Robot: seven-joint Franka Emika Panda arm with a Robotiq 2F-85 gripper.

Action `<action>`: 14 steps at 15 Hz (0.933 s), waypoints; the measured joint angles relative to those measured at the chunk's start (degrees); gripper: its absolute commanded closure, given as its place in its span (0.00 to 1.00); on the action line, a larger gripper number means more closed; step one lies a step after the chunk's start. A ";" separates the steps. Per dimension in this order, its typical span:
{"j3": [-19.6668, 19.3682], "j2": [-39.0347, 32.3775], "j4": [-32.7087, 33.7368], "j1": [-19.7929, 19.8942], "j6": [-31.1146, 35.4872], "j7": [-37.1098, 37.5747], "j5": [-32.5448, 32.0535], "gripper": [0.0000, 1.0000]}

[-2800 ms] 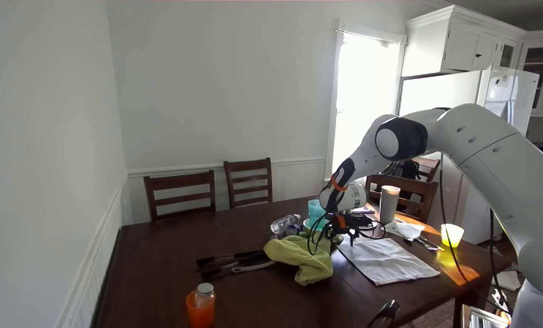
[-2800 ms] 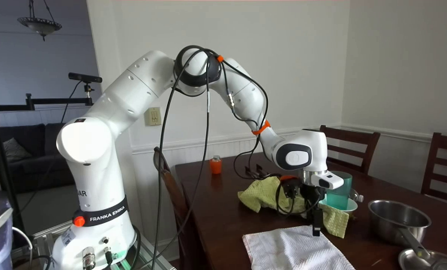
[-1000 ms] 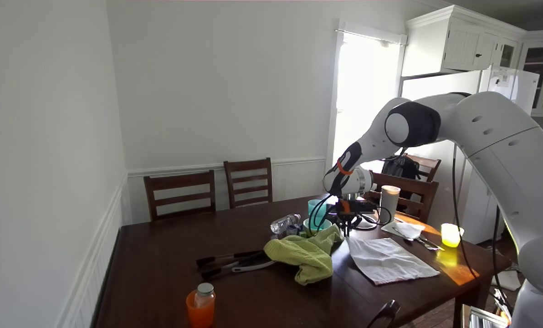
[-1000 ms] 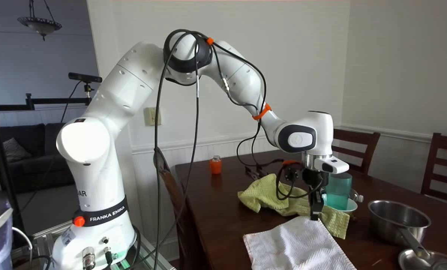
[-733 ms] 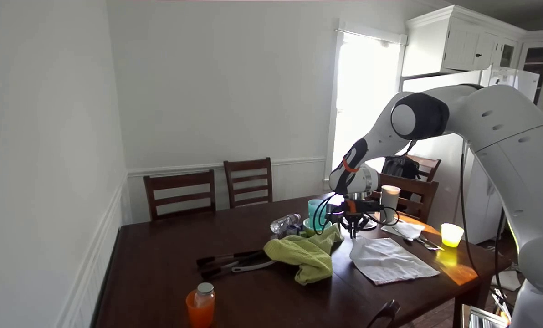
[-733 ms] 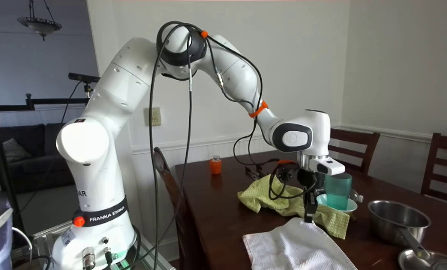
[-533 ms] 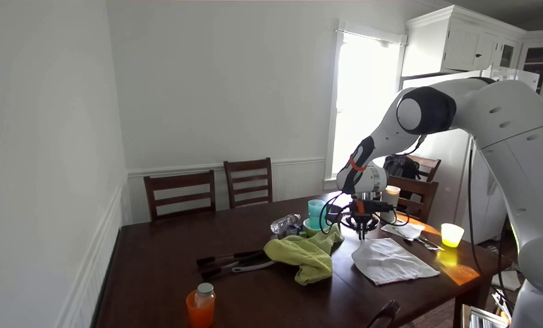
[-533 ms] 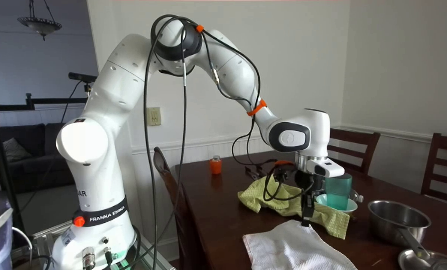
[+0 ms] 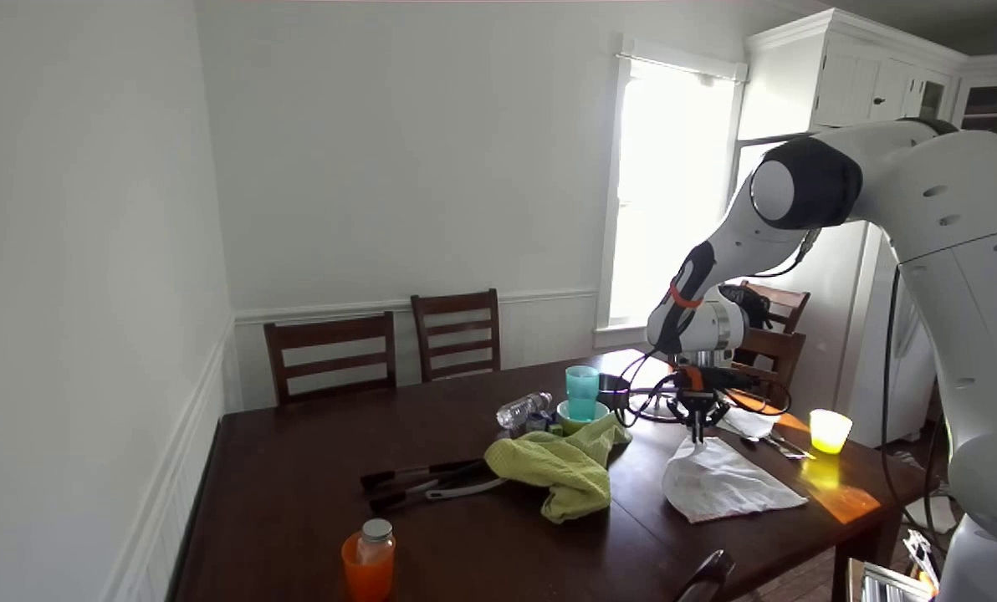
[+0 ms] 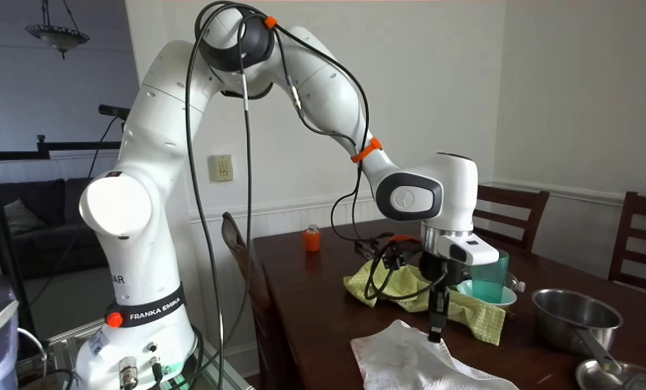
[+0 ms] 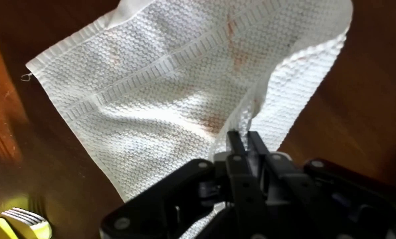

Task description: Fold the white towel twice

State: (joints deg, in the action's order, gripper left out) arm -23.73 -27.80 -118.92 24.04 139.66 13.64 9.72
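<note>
One white towel [image 11: 158, 89], one green towel [image 9: 555, 470], one orange cup [image 9: 369, 579]

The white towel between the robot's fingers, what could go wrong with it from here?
The fingers seem to pinch only a small gathered bit of the white towel, so it could slip free. A wrinkle runs through it, so the fold might come out uneven. A fork lies off to one side; a wide sideways drag might knock it.

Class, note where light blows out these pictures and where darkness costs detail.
In an exterior view, the window is blown out white and orange sunlight lies by the yellow cup; in the wrist view, a crease of the white towel glares, a tine-shaped shadow or reflection lies beside the fork, and the end effector is dark, some detail lost.
</note>
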 measured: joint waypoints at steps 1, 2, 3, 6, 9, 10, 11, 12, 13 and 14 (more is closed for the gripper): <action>-0.23 0.29 -0.67 0.04 0.00 -0.83 -0.20 0.98; -0.46 0.48 -1.25 0.04 0.02 -1.44 -0.61 0.98; -0.74 0.59 -1.71 0.03 0.16 -1.78 -1.23 0.98; -1.99 0.81 -2.86 0.03 1.99 -2.25 -3.66 0.98; -3.41 0.84 -3.69 0.00 4.52 -2.30 -6.76 0.98; -3.80 0.84 -4.01 0.00 4.96 -2.35 -7.79 0.98; -4.11 0.84 -4.21 0.00 4.99 -2.43 -8.59 0.98; -4.33 0.84 -4.44 0.00 4.99 -2.52 -9.38 0.98; -4.50 0.84 -4.78 -0.02 4.98 -2.53 -10.06 0.98; -4.64 0.84 -5.19 -0.06 4.97 -2.53 -10.60 0.98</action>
State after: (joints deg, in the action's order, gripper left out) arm -28.37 -26.96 -124.11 23.98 144.63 11.11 -0.87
